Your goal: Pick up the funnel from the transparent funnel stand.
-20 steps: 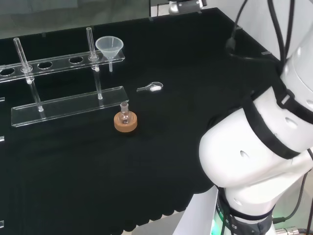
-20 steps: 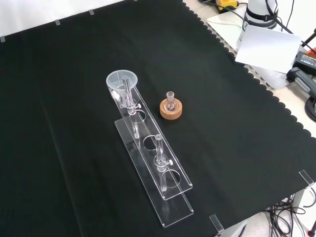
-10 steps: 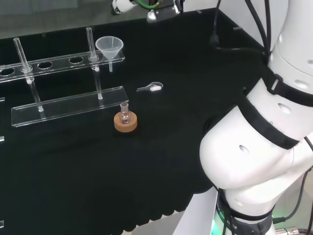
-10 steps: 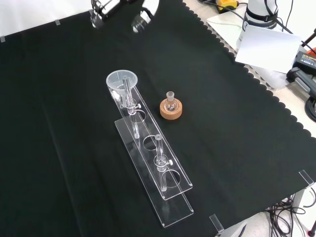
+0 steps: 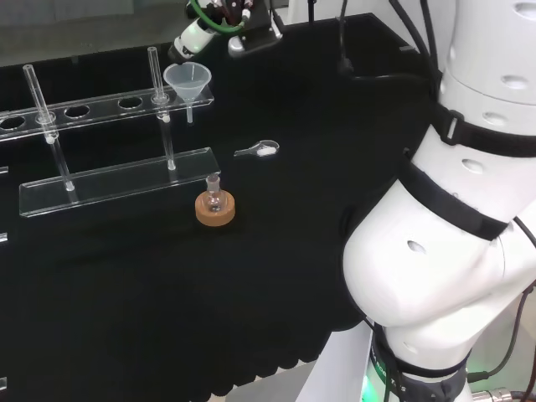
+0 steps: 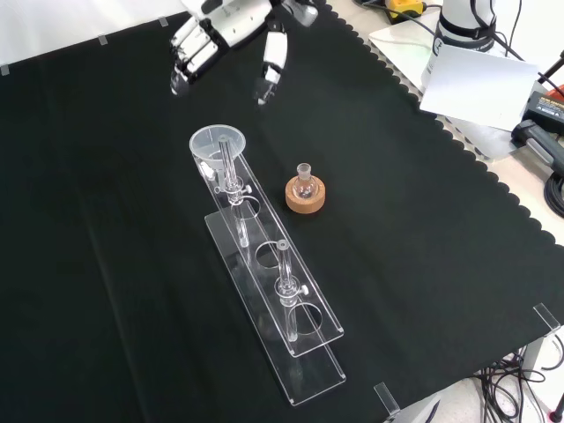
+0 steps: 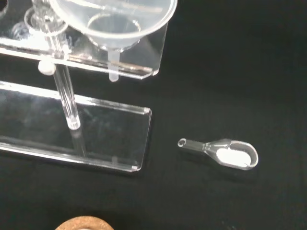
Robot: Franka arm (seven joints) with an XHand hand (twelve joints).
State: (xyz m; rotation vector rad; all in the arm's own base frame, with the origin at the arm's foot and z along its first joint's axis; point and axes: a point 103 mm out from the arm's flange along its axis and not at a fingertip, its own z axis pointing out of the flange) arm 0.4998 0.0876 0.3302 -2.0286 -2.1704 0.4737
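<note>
On the black-clothed desk (image 6: 423, 220), the small clear plastic funnel (image 6: 218, 146), judged light and slippery, sits in the transparent funnel stand (image 6: 282, 308); its rim is best pinched by the wide-spread, empty robot hand (image 6: 231, 26).

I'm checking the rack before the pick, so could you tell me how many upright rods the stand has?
2. One rod stands right beside the funnel at the stand's far end in the front view; the other rod stands nearer the camera, toward the near end.
</note>
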